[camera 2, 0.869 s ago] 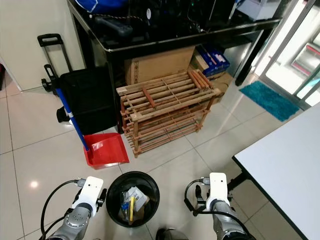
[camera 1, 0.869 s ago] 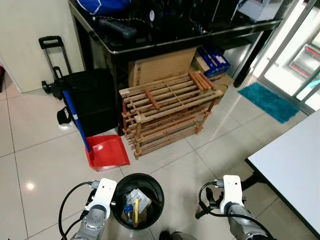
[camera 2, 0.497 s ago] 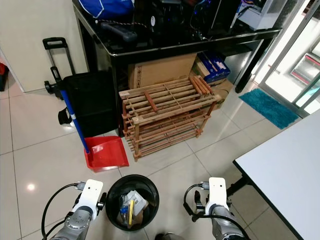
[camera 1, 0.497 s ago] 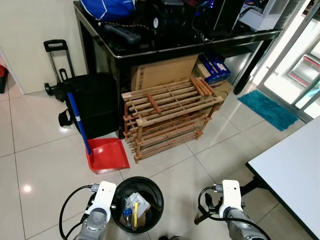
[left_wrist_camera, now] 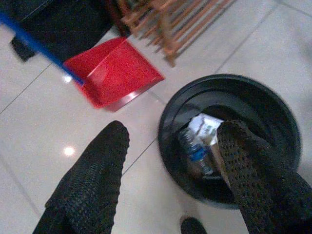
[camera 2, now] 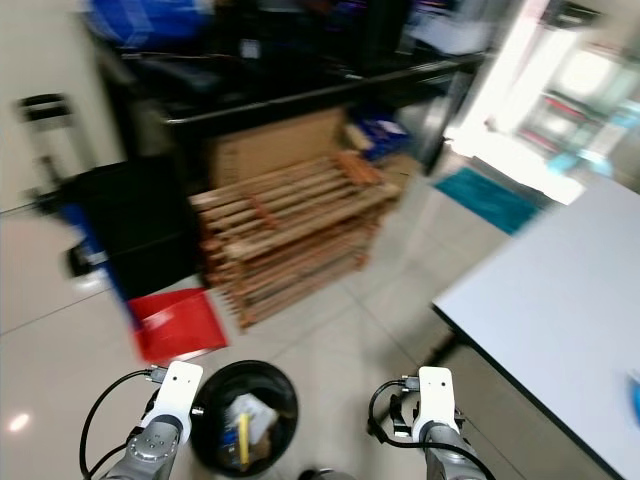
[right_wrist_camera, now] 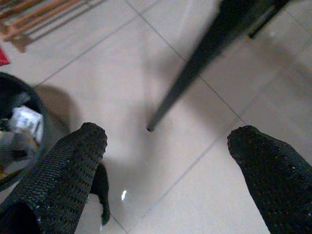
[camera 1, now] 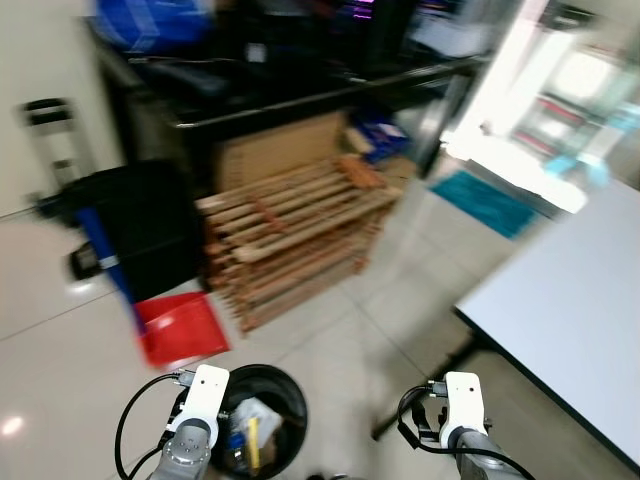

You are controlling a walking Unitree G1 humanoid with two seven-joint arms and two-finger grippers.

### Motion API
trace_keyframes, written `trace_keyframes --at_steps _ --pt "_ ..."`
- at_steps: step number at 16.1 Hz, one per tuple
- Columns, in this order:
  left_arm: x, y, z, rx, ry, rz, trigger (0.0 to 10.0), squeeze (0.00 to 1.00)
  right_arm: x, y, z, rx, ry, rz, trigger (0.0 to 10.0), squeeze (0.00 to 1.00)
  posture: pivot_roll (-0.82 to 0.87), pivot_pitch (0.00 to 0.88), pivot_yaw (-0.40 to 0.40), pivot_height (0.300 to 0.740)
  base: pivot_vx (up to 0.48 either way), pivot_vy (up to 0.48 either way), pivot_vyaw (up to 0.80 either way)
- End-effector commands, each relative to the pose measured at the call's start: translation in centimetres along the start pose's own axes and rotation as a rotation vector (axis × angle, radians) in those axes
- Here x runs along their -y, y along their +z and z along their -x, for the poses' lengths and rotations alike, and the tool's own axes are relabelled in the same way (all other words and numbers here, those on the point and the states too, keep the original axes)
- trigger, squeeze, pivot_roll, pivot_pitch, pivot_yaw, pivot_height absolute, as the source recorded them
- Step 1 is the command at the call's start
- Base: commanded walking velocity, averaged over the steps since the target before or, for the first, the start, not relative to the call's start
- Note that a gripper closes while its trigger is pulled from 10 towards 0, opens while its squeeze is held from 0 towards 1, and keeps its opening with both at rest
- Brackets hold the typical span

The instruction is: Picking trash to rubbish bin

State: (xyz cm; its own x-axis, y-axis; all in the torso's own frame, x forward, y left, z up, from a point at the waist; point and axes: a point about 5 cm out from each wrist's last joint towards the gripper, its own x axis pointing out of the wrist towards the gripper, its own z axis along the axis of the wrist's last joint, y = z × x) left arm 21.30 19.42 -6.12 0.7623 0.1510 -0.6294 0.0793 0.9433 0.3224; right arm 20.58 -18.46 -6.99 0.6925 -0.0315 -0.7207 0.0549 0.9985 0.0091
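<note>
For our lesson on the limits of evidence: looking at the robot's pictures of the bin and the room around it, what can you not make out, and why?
- Things on the black desk: head views, motion blur smears them.
- Trash deep inside the rubbish bin: left wrist view, the left gripper finger and the bin's dark wall cover part of it.
- The white table: head views, cut off by the frame edge.
- The top of the table leg: right wrist view, it runs out of frame.

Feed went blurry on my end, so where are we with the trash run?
Done: the black bin already holds trash, a plastic bottle and white packaging. In hand: nothing; the left gripper is open above the bin's edge, and the right gripper is open over bare tiles beside a table leg. Left: no loose trash is visible on the floor, though the head views are blurred.
</note>
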Motion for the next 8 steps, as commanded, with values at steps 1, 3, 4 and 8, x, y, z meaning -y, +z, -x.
trace_keyframes --at_steps 1,3,4,8 --pt "0.27 -0.35 0.12 -0.018 0.002 0.0 10.0 0.0 0.54 -0.22 0.07 -0.016 -0.007 -0.002 10.0 0.0 -0.03 0.0 -0.133 0.74 0.0 0.0 -0.75" --pt "0.26 -0.39 0.13 -0.018 0.0 -0.003 10.0 0.0 0.48 -0.27 0.08 -0.017 -0.006 -0.002 10.0 0.0 -0.03 0.0 -0.133 0.74 0.0 0.0 -0.74" --pt "0.28 -0.37 0.13 -0.017 -0.002 -0.005 10.0 0.0 0.47 -0.27 0.08 -0.017 -0.005 -0.003 10.0 0.0 -0.03 0.0 -0.132 0.74 0.0 0.0 -0.74" --pt "0.41 -0.44 0.17 -0.019 -0.007 -0.004 10.0 0.0 0.45 -0.3 0.09 -0.018 -0.004 -0.001 10.0 0.0 -0.03 0.0 -0.133 0.74 0.0 0.0 -0.74"
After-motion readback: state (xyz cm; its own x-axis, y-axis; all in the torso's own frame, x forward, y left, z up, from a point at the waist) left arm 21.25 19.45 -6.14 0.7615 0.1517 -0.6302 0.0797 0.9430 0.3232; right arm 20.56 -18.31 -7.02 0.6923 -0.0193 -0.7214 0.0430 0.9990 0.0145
